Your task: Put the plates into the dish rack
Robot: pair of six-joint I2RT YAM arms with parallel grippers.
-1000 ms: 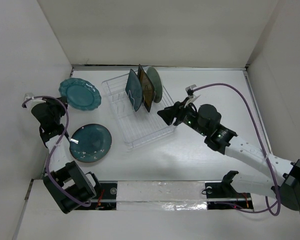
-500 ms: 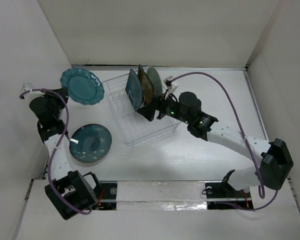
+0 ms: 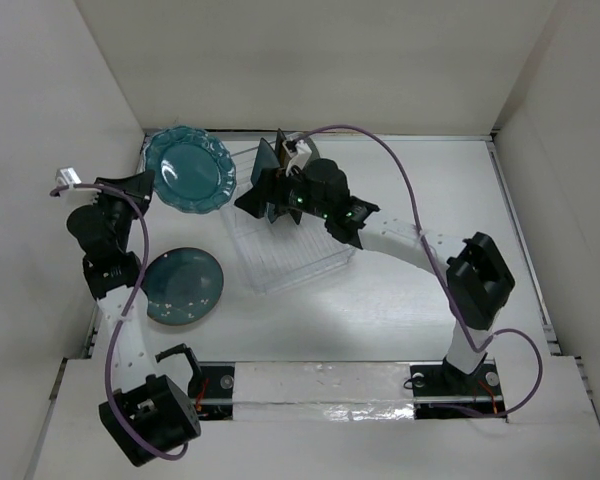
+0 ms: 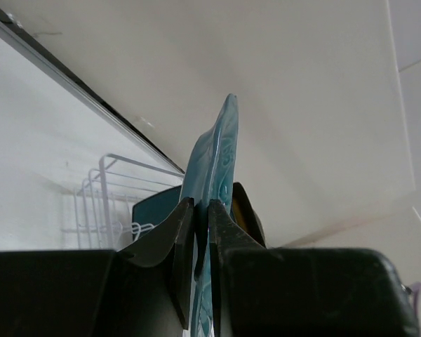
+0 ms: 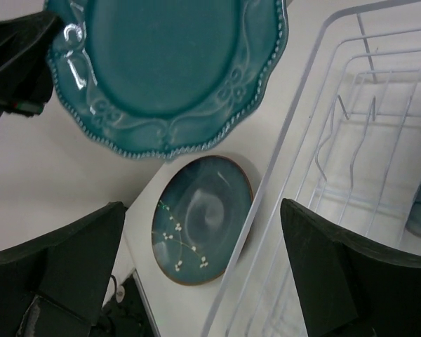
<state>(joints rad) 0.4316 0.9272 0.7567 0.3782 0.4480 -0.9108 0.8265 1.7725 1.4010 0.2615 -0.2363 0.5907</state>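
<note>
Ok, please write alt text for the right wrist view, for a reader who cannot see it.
A scalloped teal plate hangs in the air, pinched at its rim by the left gripper. Below it a round teal-blue plate lies flat on the table beside the dish rack; the open right gripper frames the view, empty.

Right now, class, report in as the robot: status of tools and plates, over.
Left tool shut on scalloped plate, lifted beside dish rack. Right tool open, hovering over rack's left side, possibly in the way. Round plate flat on table.

left tool (image 4: 200, 217) clamped, right tool (image 5: 203, 274) spread wide.
</note>
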